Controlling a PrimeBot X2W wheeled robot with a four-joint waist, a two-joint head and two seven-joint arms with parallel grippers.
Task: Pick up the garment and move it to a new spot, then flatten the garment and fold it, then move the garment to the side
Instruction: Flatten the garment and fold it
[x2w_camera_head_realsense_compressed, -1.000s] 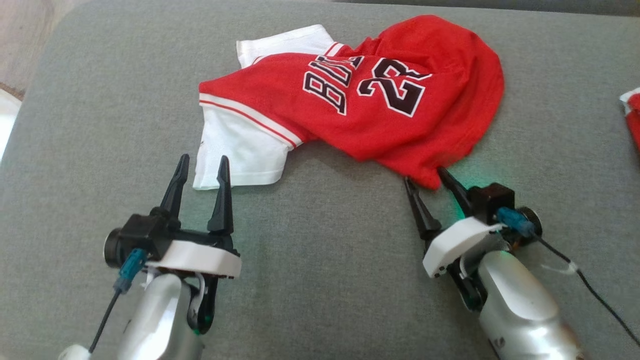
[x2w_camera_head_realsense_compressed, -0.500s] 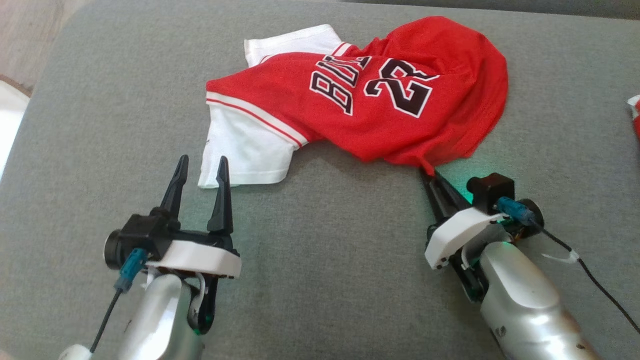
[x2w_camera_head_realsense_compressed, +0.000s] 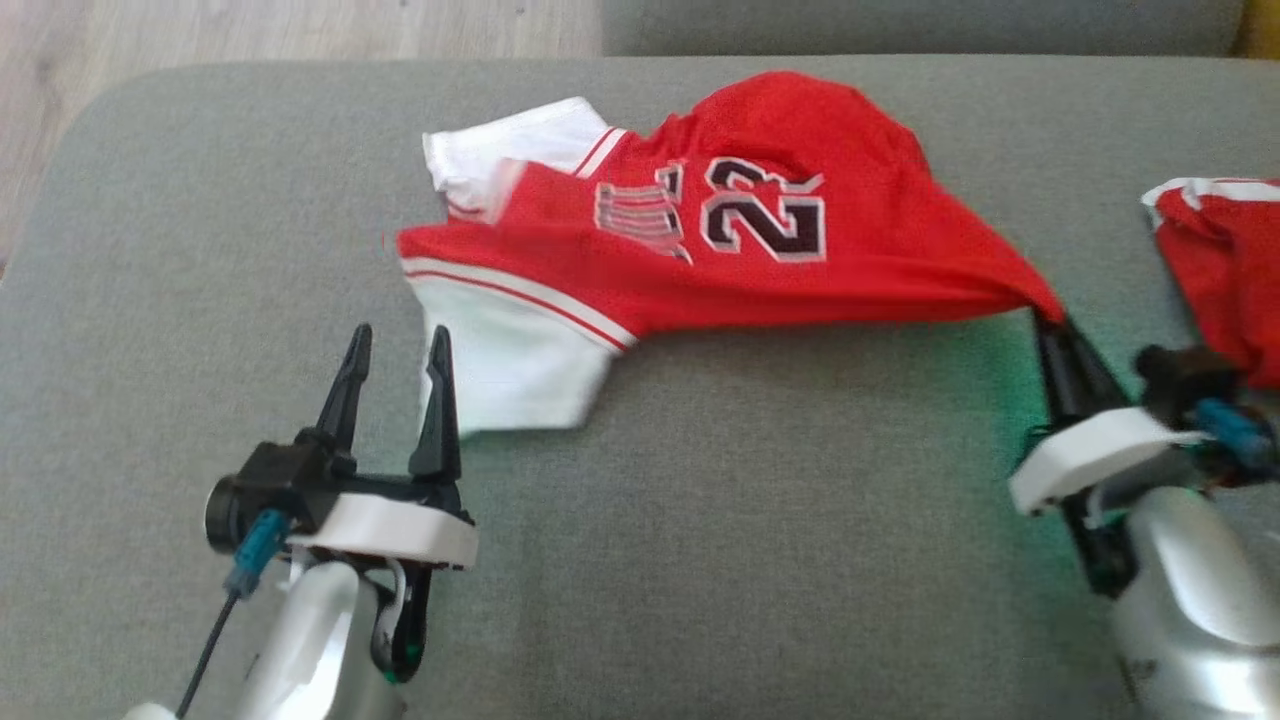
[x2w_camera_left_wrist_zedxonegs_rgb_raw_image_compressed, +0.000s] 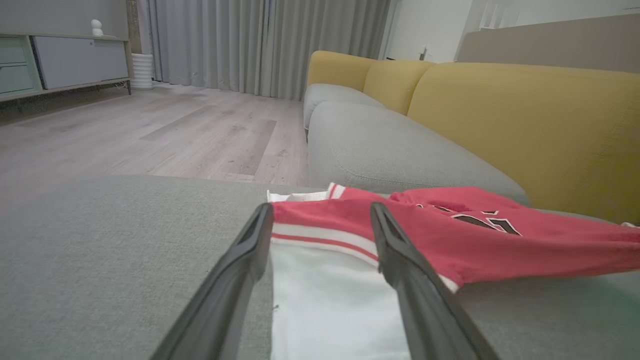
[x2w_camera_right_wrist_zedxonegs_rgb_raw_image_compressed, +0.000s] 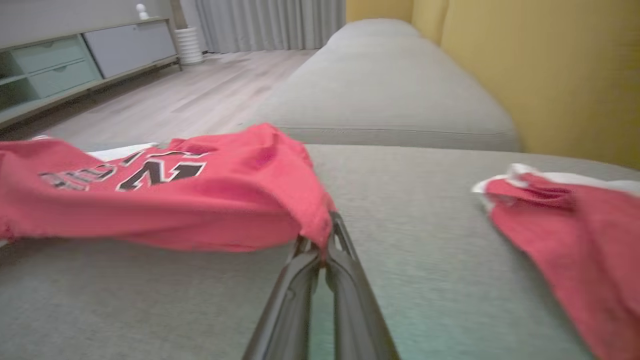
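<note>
The garment (x2w_camera_head_realsense_compressed: 760, 250) is a red jersey with white sleeves and dark number lettering, lying stretched across the grey sofa cushion (x2w_camera_head_realsense_compressed: 700, 560). My right gripper (x2w_camera_head_realsense_compressed: 1050, 322) is shut on its red hem corner, which is pulled out to the right; the right wrist view shows the cloth (x2w_camera_right_wrist_zedxonegs_rgb_raw_image_compressed: 210, 195) pinched at the gripper's tips (x2w_camera_right_wrist_zedxonegs_rgb_raw_image_compressed: 320, 245). My left gripper (x2w_camera_head_realsense_compressed: 398, 345) stands open at the lower left, its fingers just over the edge of the white sleeve (x2w_camera_head_realsense_compressed: 505, 375). In the left wrist view the white sleeve (x2w_camera_left_wrist_zedxonegs_rgb_raw_image_compressed: 325, 300) lies between those spread fingers (x2w_camera_left_wrist_zedxonegs_rgb_raw_image_compressed: 400, 265).
A second red and white garment (x2w_camera_head_realsense_compressed: 1215, 260) lies at the right edge, close to my right wrist. Wooden floor (x2w_camera_head_realsense_compressed: 300, 30) lies beyond the cushion's far left edge. A yellow sofa back (x2w_camera_left_wrist_zedxonegs_rgb_raw_image_compressed: 525, 115) rises behind the cushions. Bare cushion stretches in front of the jersey.
My right gripper has shut on the jersey's hem and pulled it to the right, stretching the cloth. The head camera has shifted too. The left gripper has stayed open near the sleeve.
</note>
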